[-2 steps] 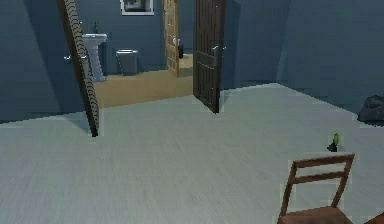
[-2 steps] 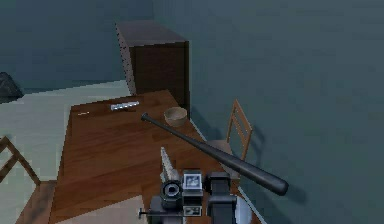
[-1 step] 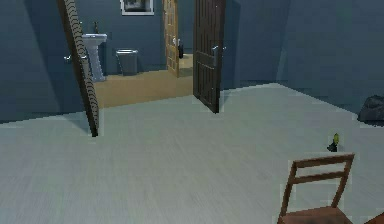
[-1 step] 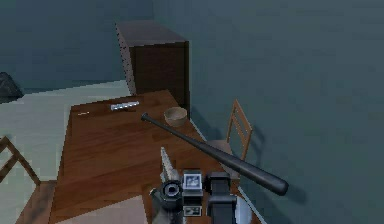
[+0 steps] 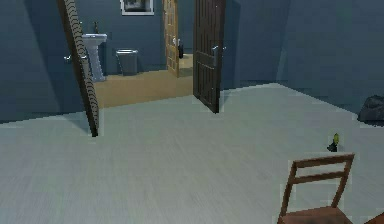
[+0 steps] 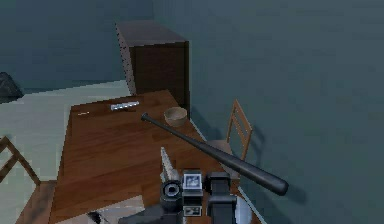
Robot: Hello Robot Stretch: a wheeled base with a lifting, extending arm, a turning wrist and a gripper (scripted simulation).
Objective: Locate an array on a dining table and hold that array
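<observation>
Nearest in the arm side view, the gripper [image 6: 135, 212] shows low against the near end of one wooden dining table [image 6: 100, 160]. The tabletop lies right behind the fingers, so I cannot tell how they stand or whether they hold anything. One dark baseball bat [image 6: 215, 152] lies slantwise across the table's right half. Past its thin end, one round bowl [image 6: 177, 114] stands near the far right corner.

Left of the bowl, near the far edge, lies one pale flat strip [image 6: 124, 105]. It is the likeliest match for the array, though too small to name for sure. One smaller pale sliver [image 6: 83, 113] lies left of it. Two chairs flank the table: a right-side chair [image 6: 238, 128] and a left-edge chair [image 6: 10, 160]. Beyond stands one dark wooden cabinet [image 6: 155, 60].

In the forward view, one near chair [image 5: 318, 190] stands at the bottom right. Farther off, two dark doors [image 5: 209, 55] stand ajar, and beyond them is one white pedestal sink [image 5: 95, 50].
</observation>
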